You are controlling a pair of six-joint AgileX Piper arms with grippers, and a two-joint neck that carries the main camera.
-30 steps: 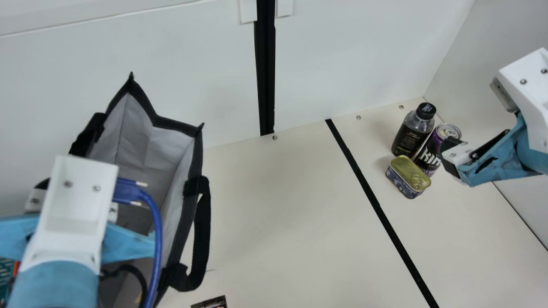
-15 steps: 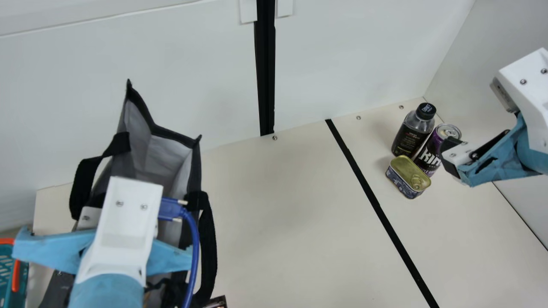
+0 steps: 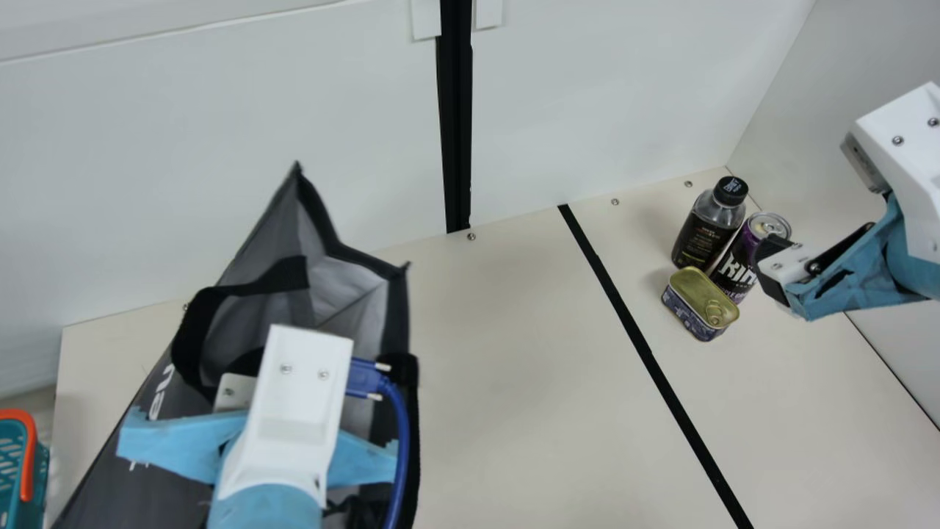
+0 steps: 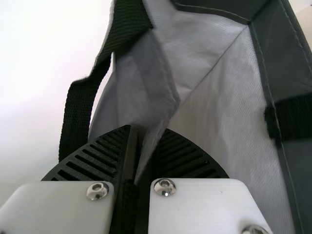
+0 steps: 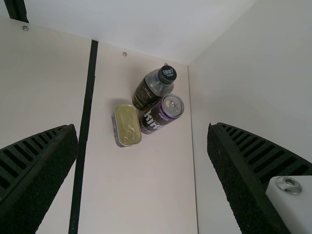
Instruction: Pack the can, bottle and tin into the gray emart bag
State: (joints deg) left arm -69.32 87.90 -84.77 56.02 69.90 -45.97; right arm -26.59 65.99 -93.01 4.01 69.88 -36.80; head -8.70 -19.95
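Note:
In the main view my left gripper is over the gray bag, whose mouth gapes at the back. The left wrist view has my left gripper shut on the bag's side edge. At the table's back right, the dark bottle, purple can and gold-lidded tin stand close together. To their right hangs my right gripper. In the right wrist view that gripper is open, with bottle, can and tin beyond its fingers.
A teal basket with an orange handle sits at the main view's left edge. White walls stand behind the table and along its right side. A black strip runs between the bag and the three items.
My left gripper has moved right and toward the table's front, pulling the bag along; the bag's side and lettering have come into sight. The right arm, bottle, can and tin have not moved.

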